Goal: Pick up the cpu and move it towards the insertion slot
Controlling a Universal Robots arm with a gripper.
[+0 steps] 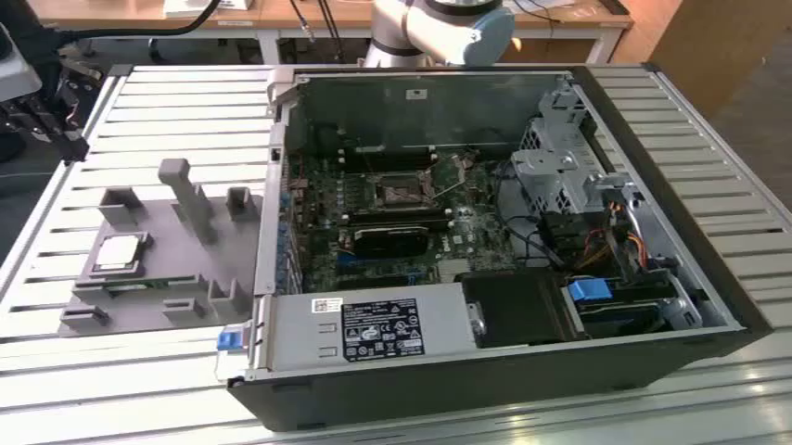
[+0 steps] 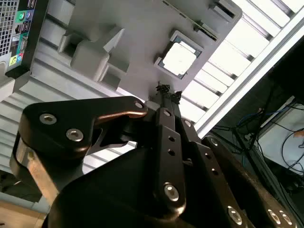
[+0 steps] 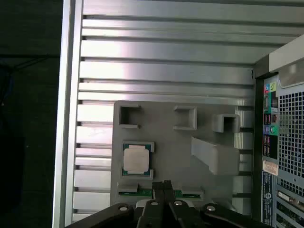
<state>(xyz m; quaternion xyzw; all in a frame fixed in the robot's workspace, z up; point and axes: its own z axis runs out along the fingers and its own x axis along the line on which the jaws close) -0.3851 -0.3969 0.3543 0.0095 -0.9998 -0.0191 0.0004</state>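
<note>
The cpu [image 1: 121, 252] is a small silver square chip lying flat in a recess of the grey tray [image 1: 185, 278], at the exterior view's left, outside the computer case. It also shows in both wrist views as the cpu [image 3: 137, 159] [image 2: 179, 59]. My gripper [image 3: 164, 185] [image 2: 165, 91] hangs well above the tray's edge, a little to one side of the chip. Its fingers are shut together with nothing between them. The insertion slot [image 1: 402, 193] is the dark square socket with a silvery frame and thin lever, on the motherboard inside the open case.
A thin green memory stick [image 3: 142, 193] lies in the tray beside the chip. Upright grey blocks [image 1: 188, 190] rise from the tray. The case wall [image 1: 274, 185] stands between tray and motherboard. A black card [image 1: 389, 239] and the drive cage [image 1: 557, 167] flank the socket.
</note>
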